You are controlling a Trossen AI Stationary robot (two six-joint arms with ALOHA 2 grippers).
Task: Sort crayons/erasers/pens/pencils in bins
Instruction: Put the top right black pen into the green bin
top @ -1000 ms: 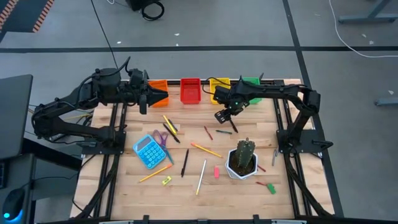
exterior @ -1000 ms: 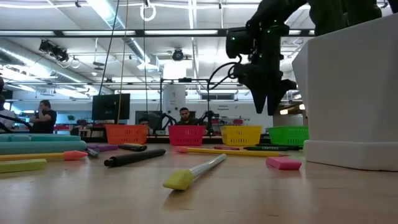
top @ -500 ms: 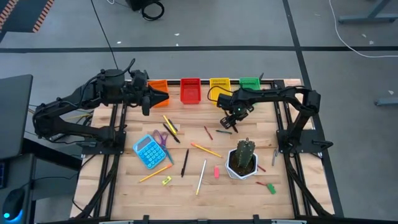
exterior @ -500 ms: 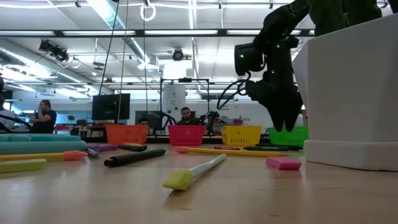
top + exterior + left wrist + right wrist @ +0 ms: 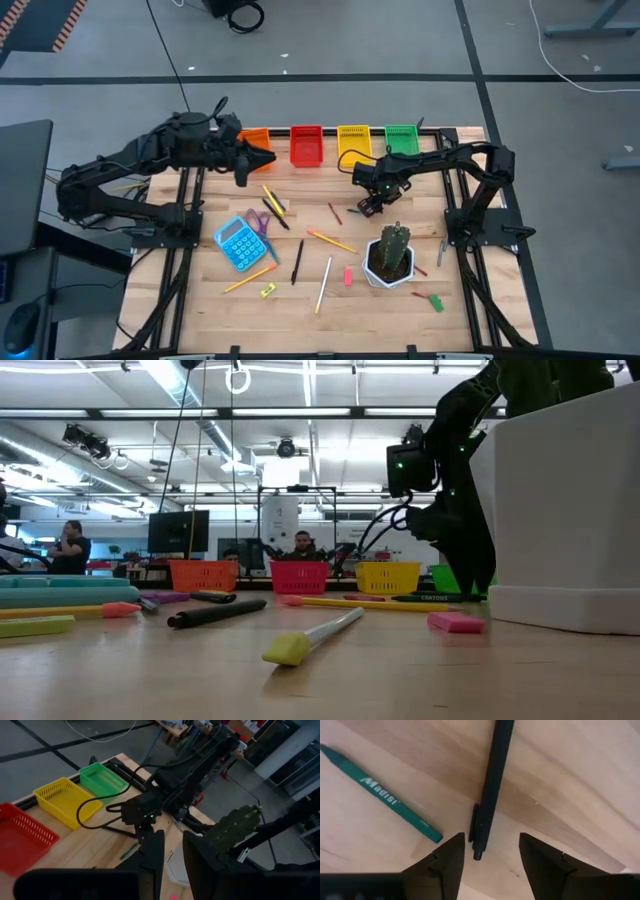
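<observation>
Right gripper (image 5: 487, 857) has dropped toward the table — fingers spread over black pen (image 5: 492, 785); left gripper (image 5: 244, 160) open by orange bin (image 5: 254, 135).

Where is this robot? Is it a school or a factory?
Probably a robot lab or workshop, not a school. Behind the wooden table is a big open room with ceiling strip lights, monitors and people at desks. Cables trail over the grey floor.

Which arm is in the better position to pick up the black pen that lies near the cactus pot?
The right arm. The right gripper is open directly over the black pen, beside a green crayon, just behind the cactus pot. The left gripper is far away, at the orange bin.
</observation>
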